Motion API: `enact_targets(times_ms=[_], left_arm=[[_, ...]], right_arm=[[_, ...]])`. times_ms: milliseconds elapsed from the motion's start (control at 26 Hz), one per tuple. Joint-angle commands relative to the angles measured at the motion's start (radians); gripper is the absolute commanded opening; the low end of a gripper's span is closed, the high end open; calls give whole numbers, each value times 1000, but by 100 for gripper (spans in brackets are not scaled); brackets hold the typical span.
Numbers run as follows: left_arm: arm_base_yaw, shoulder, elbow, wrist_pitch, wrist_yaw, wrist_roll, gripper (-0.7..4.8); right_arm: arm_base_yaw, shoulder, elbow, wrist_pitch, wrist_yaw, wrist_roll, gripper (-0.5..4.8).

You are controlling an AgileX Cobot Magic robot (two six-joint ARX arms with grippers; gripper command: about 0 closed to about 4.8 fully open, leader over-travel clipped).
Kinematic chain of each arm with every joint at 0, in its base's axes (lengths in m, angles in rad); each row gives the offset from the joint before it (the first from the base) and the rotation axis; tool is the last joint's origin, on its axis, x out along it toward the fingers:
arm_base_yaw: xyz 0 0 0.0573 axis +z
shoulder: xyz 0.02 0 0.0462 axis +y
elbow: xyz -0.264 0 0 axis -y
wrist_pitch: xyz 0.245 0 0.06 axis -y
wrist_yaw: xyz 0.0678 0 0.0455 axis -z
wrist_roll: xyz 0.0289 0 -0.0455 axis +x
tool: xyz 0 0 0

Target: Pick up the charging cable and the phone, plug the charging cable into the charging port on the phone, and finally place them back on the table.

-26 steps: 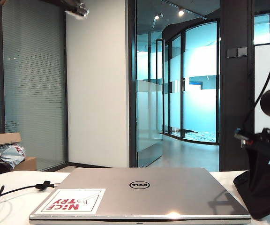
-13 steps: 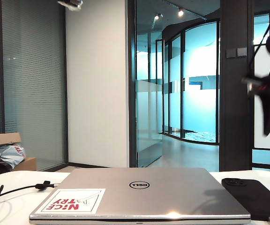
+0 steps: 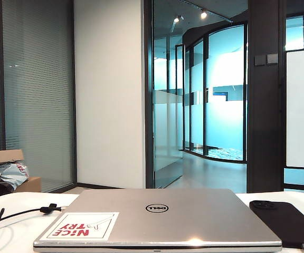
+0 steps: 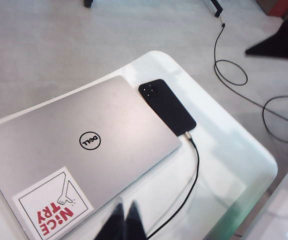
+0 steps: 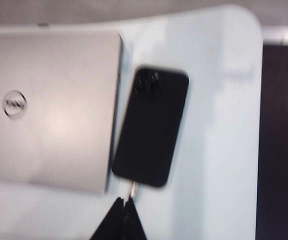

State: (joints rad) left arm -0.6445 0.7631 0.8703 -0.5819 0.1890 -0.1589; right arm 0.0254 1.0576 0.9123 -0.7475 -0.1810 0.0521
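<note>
The black phone [image 4: 166, 106] lies flat on the white table [image 4: 224, 150], close beside the laptop. The charging cable [image 4: 196, 170] runs from its silver plug [image 4: 188, 135], which sits at the charging port on the phone's short edge. In the exterior view the phone [image 3: 286, 221] is at the right and the cable [image 3: 15, 213] with its tie strap trails at the left. My left gripper [image 4: 125, 207] is nearly shut, high above the table. Also high up, my right gripper [image 5: 125, 201] is shut and empty over the plug end of the phone [image 5: 151, 132]. Neither gripper shows in the exterior view.
A closed silver Dell laptop [image 3: 157, 219] with a red-lettered sticker [image 3: 81, 225] fills the table's middle. The table's rounded corner [image 4: 156, 55] lies just past the phone. Loose cables [image 4: 231, 75] lie on the floor. A cardboard box and bags [image 3: 4, 168] sit at the far left.
The right arm has risen from the phone and left the exterior view, its gripper closing. The phone now lies uncovered on the table. The left gripper has also gone out the top.
</note>
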Motion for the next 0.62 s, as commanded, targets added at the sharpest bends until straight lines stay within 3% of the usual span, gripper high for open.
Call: enact_targets(times_ms=[38,269,462,616], left_arm=[[2,-63,-77,88,-2,33,-6],[2,-148,-224,210,-3,84,-6],[1,-196,-365,336,-5,84,-6],[2,-232,-450,361,-5,83,-6]], right_arm=[[-2,-123,-78,47,3,-1,-4],[-2,-235,-131,95,7,0,0],[-2,-257,-136,101,3,0,0],[-3,-257,-137,102,4,0,0]])
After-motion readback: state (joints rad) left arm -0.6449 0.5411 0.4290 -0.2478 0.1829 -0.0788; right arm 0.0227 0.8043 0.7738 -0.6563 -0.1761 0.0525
